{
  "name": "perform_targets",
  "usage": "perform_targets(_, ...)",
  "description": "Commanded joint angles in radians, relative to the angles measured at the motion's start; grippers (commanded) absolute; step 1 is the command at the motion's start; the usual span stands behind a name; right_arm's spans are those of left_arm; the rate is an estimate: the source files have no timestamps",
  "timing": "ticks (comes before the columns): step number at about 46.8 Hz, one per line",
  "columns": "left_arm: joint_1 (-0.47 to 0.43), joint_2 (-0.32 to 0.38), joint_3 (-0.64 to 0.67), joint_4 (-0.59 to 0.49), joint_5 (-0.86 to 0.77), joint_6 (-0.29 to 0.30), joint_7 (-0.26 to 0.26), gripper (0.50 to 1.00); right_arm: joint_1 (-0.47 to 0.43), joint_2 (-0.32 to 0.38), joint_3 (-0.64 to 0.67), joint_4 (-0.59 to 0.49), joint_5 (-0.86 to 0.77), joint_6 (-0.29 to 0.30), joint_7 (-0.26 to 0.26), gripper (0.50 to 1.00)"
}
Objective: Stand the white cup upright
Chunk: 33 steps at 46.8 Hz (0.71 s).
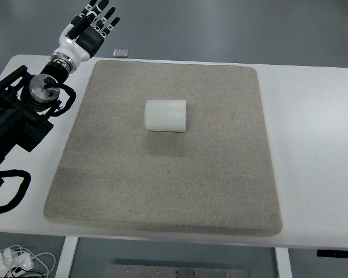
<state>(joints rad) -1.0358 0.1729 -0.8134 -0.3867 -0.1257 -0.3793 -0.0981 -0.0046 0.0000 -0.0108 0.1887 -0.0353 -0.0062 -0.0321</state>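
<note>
White cup point(166, 115): matt, finely ribbed wall, plastic in appearance. Mat point(162, 191): grey-beige, coarse felt-like cloth, matt. Table point(313, 145): smooth white top, slight sheen. Left hand point(88, 32): glossy black and white plastic shells; metal wrist joint.
</note>
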Motion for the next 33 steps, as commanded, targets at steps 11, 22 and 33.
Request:
perform_targets(11,-0.040,0.005,0.014,-0.072,0.323,0.002,-0.017,0.994,0.000,0.000,0.000,0.000,0.000,0.000,0.000,0.952)
perform_targets(22,-0.036,0.043,0.080,-0.250,0.647,0.048,-0.031,0.988,0.000,0.000,0.000,0.000,0.000,0.000,0.000,0.952)
perform_targets(33,-0.036,0.080,0.148,-0.426,1.034,0.119,-0.028,0.986,0.000,0.000,0.000,0.000,0.000,0.000,0.000,0.952)
